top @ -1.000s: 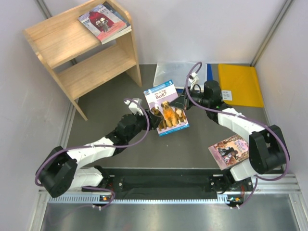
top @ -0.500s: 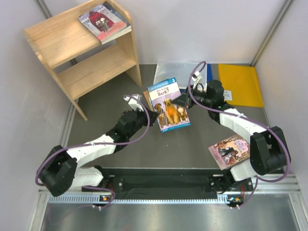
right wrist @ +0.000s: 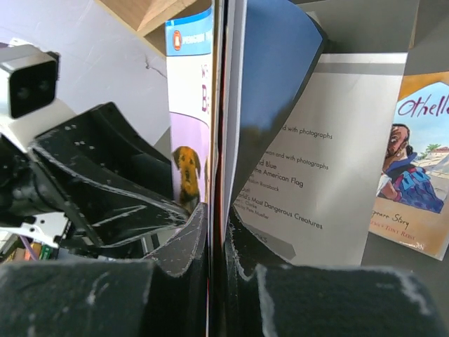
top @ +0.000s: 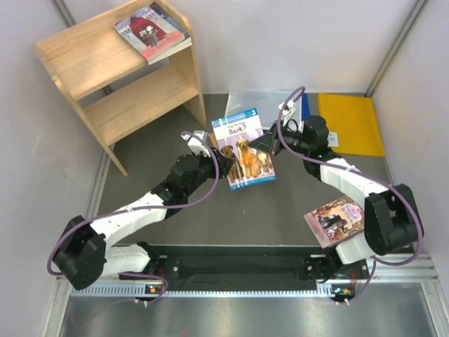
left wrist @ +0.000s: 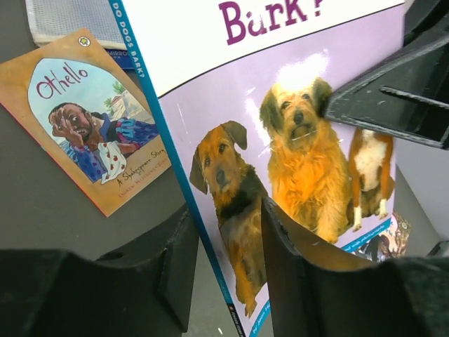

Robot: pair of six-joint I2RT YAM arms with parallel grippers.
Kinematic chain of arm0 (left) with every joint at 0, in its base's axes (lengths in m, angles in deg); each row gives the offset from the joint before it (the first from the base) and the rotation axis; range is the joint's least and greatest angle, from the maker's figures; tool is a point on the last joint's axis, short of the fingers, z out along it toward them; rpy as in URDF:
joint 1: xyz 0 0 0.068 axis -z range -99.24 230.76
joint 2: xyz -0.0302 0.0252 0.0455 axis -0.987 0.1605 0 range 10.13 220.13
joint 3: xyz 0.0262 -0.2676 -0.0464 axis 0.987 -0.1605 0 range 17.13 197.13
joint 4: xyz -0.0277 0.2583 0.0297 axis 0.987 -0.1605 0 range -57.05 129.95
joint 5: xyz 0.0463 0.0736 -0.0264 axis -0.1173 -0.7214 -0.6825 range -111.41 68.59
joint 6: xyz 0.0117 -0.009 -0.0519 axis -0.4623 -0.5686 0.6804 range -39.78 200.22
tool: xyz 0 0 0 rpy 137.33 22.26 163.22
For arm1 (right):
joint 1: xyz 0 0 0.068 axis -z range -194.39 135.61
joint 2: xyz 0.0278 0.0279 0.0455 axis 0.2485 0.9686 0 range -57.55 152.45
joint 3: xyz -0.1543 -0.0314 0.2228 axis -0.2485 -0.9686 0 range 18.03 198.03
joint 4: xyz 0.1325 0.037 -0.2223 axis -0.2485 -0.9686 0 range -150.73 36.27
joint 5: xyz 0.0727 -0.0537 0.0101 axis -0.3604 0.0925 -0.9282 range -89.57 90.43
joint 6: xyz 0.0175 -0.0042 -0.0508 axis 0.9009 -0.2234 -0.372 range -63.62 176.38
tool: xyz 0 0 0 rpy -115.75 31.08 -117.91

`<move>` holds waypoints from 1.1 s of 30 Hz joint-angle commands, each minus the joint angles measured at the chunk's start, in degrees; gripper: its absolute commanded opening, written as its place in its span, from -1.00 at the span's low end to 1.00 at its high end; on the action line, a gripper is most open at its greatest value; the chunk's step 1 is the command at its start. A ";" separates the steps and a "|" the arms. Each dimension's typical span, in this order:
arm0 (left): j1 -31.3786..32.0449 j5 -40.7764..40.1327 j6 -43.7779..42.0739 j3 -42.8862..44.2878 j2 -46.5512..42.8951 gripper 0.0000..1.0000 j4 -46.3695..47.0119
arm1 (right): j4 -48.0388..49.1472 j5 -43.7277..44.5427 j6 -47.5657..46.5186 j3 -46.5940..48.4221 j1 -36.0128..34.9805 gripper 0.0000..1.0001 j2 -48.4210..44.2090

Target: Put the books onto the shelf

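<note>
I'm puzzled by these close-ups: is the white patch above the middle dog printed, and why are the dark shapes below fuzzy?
Left wrist view: that patch is glare on the dog book, not print; the left fingers sit near the lens, so they blur. Right wrist view: right fingers blur too. Top view: evenly lit, sharp.

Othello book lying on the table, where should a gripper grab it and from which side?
Probably its free long edge, on the left in the left wrist view, approached low over bare table. The Othello book lies flat and thin, so a finger must slip under; the upright dog book blocks its other side.
</note>
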 commanded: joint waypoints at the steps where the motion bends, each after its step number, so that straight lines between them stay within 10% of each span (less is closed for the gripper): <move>1: 0.60 3.90 0.77 2.43 2.63 -0.11 8.36 | 5.24 -4.03 2.15 0.33 -1.00 -1.00 -0.82; 7: 0.60 7.06 2.44 3.22 6.50 -0.42 13.10 | 4.72 -4.73 1.88 0.07 -1.00 -1.00 -2.05; 10: 0.60 6.98 2.88 3.57 6.77 -1.00 14.25 | 4.28 -4.91 1.53 -0.28 -1.00 -1.00 -2.40; 18: 0.60 4.78 -0.02 4.89 0.80 -1.00 9.69 | 3.22 -4.03 -0.23 -1.69 -0.91 -0.96 -1.79; 25: 0.60 1.36 -6.60 11.74 -5.00 -1.00 -2.17 | 3.30 -1.92 -0.75 -2.83 -0.65 0.21 0.32; 33: -4.05 2.48 -12.85 24.65 -4.31 -1.00 -13.51 | 1.74 1.68 -3.12 -5.56 -0.04 0.70 -2.84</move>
